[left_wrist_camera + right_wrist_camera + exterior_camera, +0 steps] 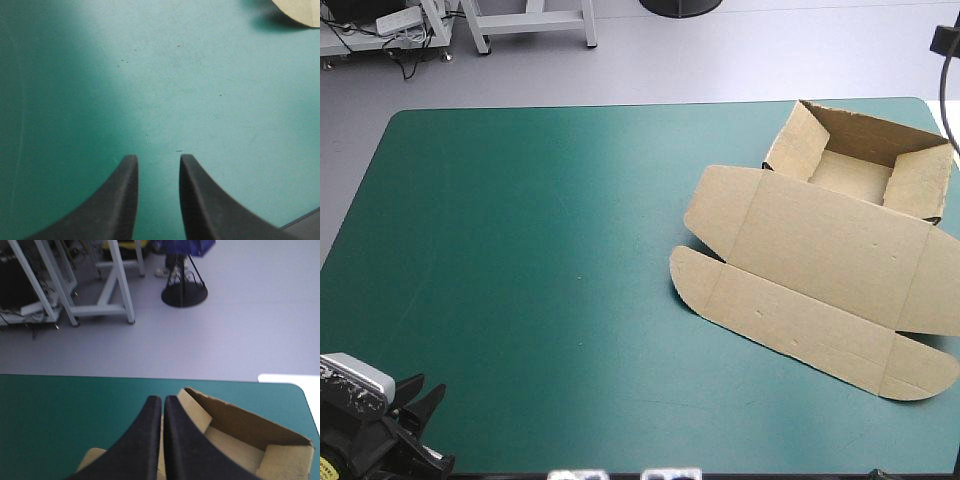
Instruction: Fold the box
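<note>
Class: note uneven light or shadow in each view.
High view: the teal-green cover pales toward its near right side. Left wrist view: bright patch ahead of the left hand, dark shadow beside the box. Right wrist view: white glare beyond the cover's far corner.

Box (820,250) lid cut off at high view's right edge; right claw (162,398) covers part of box.

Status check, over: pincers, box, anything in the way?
Left pincer open, empty, over bare teal-green cover. Right pincer shut, empty, box ahead of it. Box an open tray, lid flat, untouched. Nothing in the way.
</note>
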